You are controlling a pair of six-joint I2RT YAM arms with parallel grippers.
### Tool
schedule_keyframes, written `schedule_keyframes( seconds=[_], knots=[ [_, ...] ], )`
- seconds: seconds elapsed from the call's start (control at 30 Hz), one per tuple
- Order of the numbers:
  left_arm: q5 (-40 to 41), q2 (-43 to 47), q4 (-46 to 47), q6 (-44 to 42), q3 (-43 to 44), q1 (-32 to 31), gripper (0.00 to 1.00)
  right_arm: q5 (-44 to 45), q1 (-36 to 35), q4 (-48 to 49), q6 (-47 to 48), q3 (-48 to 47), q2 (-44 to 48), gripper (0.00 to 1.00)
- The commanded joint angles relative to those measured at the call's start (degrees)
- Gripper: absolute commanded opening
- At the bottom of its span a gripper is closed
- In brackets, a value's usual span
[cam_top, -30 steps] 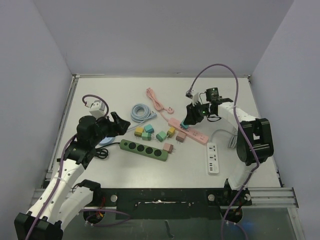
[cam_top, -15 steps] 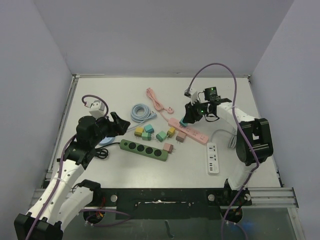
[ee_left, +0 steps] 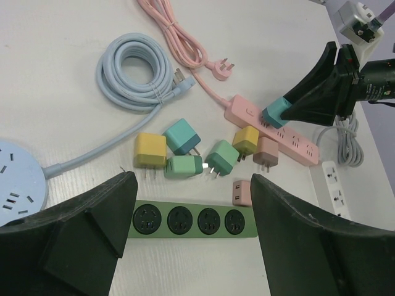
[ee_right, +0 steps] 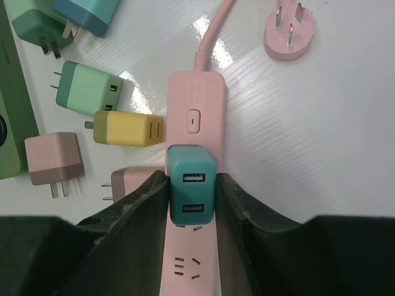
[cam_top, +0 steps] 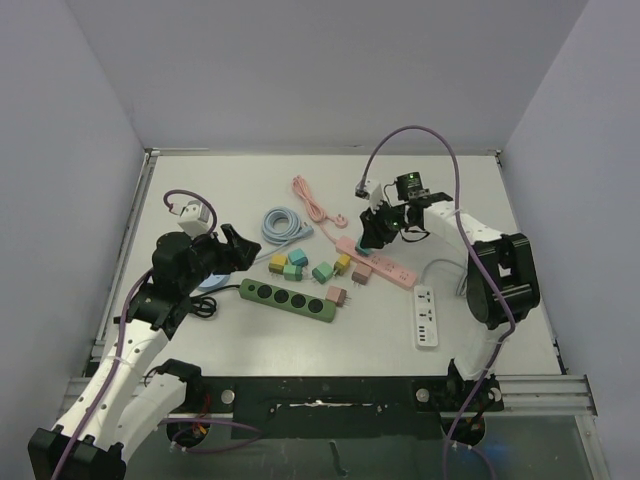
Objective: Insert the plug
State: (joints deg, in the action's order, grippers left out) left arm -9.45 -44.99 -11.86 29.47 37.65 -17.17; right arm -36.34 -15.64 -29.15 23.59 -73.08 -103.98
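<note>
Right tool (ee_right: 192,198), clenched on the teal plug (ee_right: 192,185), has edged toward 9 o'clock over the pink strip (ee_right: 194,117), likely aligning for insertion; left tool (ee_left: 191,185) gapes idle

Glare on the pink power strip (ee_right: 194,123): smooth plastic, slightly glossy. Sitting on it, the teal plug (ee_right: 192,194) reads as satin plastic, pinched between dull, matt black fingers (ee_right: 136,209) of the right gripper (ee_right: 192,185). Around the strip, the white table (ee_right: 308,123) shows fine woodgrain with shiny patches. Left of the strip, the yellow adapter (ee_right: 126,128) is smooth plastic with bare metal prongs, and farther left the pale blue cable (ee_left: 111,80) looks rubbery and matt.
</note>
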Motion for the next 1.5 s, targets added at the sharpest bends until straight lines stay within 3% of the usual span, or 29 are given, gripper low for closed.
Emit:
schedule_keyframes(
  seconds=[0.0,0.3,0.53,0.67,0.87,0.97,1.13,1.47],
  knots=[
    [-1.0,1.1,2.8,-0.6,0.4,-0.1,0.73,11.8,-2.8,0.1,0.5,1.3,-1.1,0.01],
    [-1.0,1.0,3.0,-0.5,0.3,-0.1,0.73,26.2,-7.8,5.8,2.3,7.2,2.7,0.04],
    [-1.0,1.1,2.9,-0.5,0.2,-0.1,0.73,27.8,-8.5,2.7,2.2,7.9,0.5,0.09],
    [-1.0,0.9,2.9,-0.5,0.3,0.0,0.73,26.5,-9.4,1.1,-0.9,5.5,1.4,0.2],
    [-1.1,0.9,3.0,-0.3,0.2,0.1,0.73,22.8,-9.6,-1.9,-7.0,0.6,5.5,0.45],
    [-1.2,0.9,3.0,-0.3,0.2,0.2,0.73,20.8,-9.6,-6.1,-7.8,-2.7,4.9,0.5],
    [-1.3,1.0,3.0,-0.2,0.2,0.2,0.73,21.0,-9.6,-7.1,-7.8,-3.6,3.8,0.51],
    [-1.0,0.9,3.0,-0.3,0.3,0.1,0.73,23.7,-9.7,-8.2,-6.8,-6.0,0.3,0.43]
  ],
)
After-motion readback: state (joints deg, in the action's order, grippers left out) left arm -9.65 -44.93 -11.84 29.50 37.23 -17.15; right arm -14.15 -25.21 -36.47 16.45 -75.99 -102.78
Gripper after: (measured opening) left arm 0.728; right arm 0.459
